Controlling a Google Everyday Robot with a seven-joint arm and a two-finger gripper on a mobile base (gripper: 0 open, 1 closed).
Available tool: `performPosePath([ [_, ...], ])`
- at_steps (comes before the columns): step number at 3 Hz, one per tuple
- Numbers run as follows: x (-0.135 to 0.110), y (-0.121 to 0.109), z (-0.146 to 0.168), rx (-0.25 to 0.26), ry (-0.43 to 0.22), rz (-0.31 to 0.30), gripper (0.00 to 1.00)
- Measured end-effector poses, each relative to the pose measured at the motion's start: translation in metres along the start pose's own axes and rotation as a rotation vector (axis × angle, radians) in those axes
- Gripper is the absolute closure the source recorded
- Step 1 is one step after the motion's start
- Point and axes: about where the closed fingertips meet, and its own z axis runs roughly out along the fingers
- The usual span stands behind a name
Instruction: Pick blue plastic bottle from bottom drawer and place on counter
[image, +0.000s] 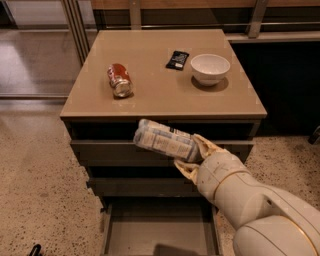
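The blue plastic bottle (162, 140), clear with a pale label and dark print, lies sideways in my gripper (192, 155), which is shut on its right end. It hangs in front of the cabinet's upper drawers, just below the counter's front edge. The counter (160, 95) is a glossy beige top. The bottom drawer (160, 232) is pulled open below, and the part of its flat grey floor that shows is bare. My cream arm (250, 205) comes in from the lower right.
On the counter a red soda can (119, 79) lies on its side at the left, a small black packet (177, 59) sits near the back, and a white bowl (210, 68) stands at the right. Speckled floor surrounds the cabinet.
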Motion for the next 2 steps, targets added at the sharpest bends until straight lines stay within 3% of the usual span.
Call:
performPosePath([
  [1, -0.031, -0.025, -0.002, 0.031, -0.017, -0.031, 1.00],
  [2, -0.043, -0.075, -0.006, 0.099, -0.015, 0.009, 1.00],
])
